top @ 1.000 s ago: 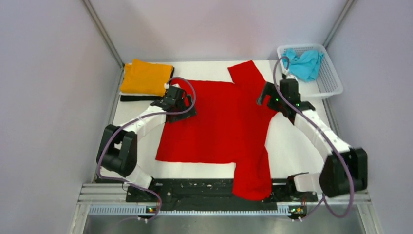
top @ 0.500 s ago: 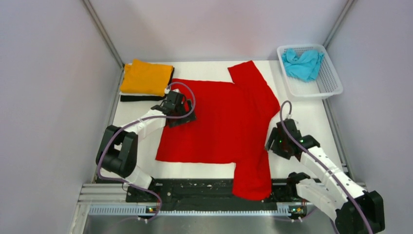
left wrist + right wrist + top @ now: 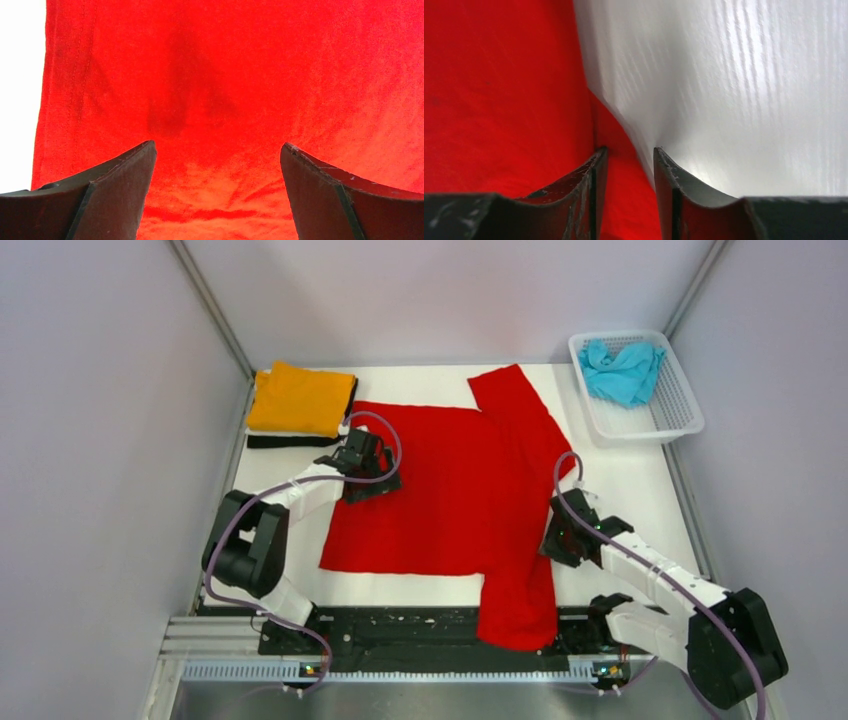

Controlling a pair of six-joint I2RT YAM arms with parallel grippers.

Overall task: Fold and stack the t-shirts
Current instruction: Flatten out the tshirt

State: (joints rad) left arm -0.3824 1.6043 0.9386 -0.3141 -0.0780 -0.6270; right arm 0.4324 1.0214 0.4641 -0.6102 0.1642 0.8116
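Observation:
The bright red t-shirt (image 3: 450,490) lies spread flat on the white table (image 3: 625,485), one sleeve toward the back and the other hanging over the near edge. My left gripper (image 3: 372,475) rests low over the shirt's left part, jaws wide open with red cloth (image 3: 250,75) beneath them (image 3: 217,145). My right gripper (image 3: 556,535) is down at the shirt's right edge, near the shoulder. Its jaws (image 3: 630,148) have narrowed to a small gap, with the red edge (image 3: 499,75) running between the fingers. An orange t-shirt (image 3: 300,397) lies folded on a stack at the back left. A turquoise t-shirt (image 3: 622,370) is crumpled in the basket.
A white lattice basket (image 3: 680,405) stands at the back right corner. Under the orange shirt a black folded layer (image 3: 285,441) shows. Grey walls close in the table on three sides, and a metal rail (image 3: 400,640) runs along the near edge.
My right arm swung from the far sleeve down to the shirt's right edge near me, and its jaws narrowed from wide open. The left gripper barely shifted.

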